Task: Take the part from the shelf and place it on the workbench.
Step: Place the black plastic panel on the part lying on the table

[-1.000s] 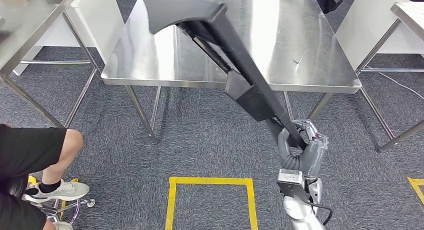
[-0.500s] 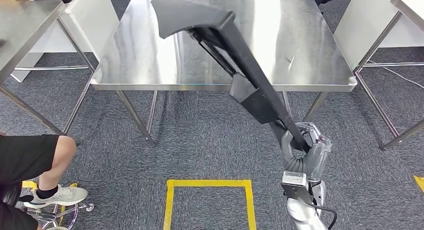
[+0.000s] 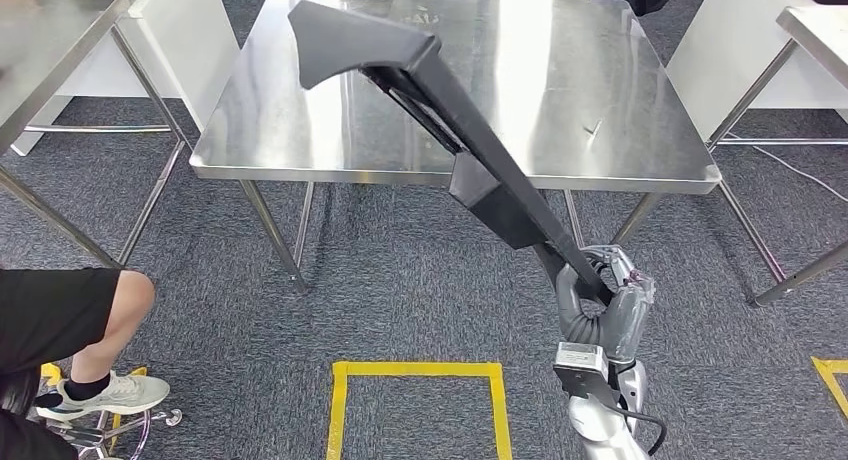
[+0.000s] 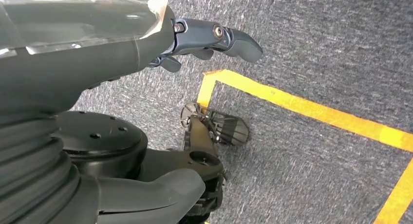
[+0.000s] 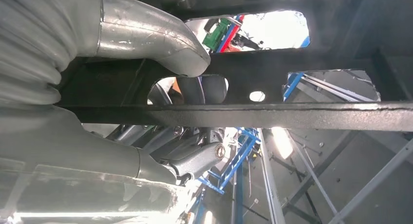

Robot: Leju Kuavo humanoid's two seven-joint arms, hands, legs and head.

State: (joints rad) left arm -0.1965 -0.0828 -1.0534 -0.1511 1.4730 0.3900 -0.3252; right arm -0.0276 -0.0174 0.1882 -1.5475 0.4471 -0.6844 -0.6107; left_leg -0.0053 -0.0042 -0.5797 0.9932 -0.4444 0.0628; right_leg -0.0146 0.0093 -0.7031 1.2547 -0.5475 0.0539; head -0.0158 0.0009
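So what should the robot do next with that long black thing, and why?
Probably step closer and carry the part forward over the workbench. The right hand grips its lower end out over the carpet, and only the wide upper end hangs above the steel top, tilted up and apparently not resting on it. The left hand hangs low, holding nothing.

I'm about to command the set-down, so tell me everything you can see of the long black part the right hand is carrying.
The black part is a long, matte, plastic-looking piece with a wide flared head, a boxy block midway along it and a slim lower end. The right hand grips that lower end. The part slants up and forward, its head hanging over the steel workbench; whether it touches the top cannot be told. The right wrist view shows cutouts and a straight bar in it.
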